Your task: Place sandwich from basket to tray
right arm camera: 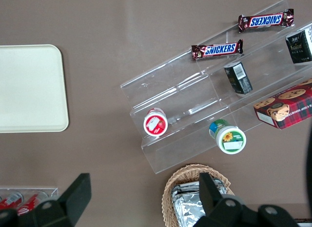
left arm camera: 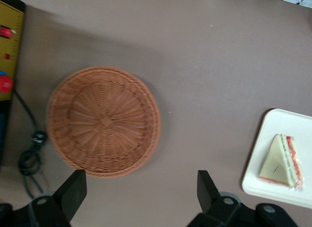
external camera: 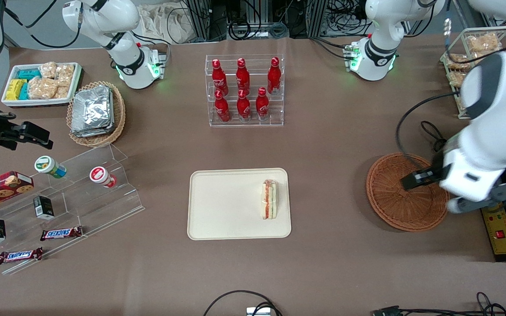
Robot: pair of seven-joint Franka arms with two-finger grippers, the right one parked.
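Observation:
The sandwich (external camera: 269, 199) lies on the cream tray (external camera: 226, 206), on the tray's side toward the working arm. The reddish-brown wicker basket (external camera: 404, 197) is empty and stands toward the working arm's end of the table. My left gripper (external camera: 412, 180) hangs above the basket, open and empty. In the left wrist view the basket (left arm camera: 105, 120) shows with nothing in it, and the sandwich (left arm camera: 282, 161) rests on the tray (left arm camera: 292, 122). The gripper (left arm camera: 141, 193) has its dark fingers (left arm camera: 73, 190) wide apart over the basket. The tray's corner (right arm camera: 29, 88) shows in the right wrist view.
A clear rack of red bottles (external camera: 244, 90) stands farther from the camera than the tray. A yellow control box (external camera: 501, 232) and cables lie beside the basket. A wire rack of snacks (external camera: 468, 57), a tan basket with foil packets (external camera: 95, 112) and an acrylic snack stand (external camera: 59, 206) are also there.

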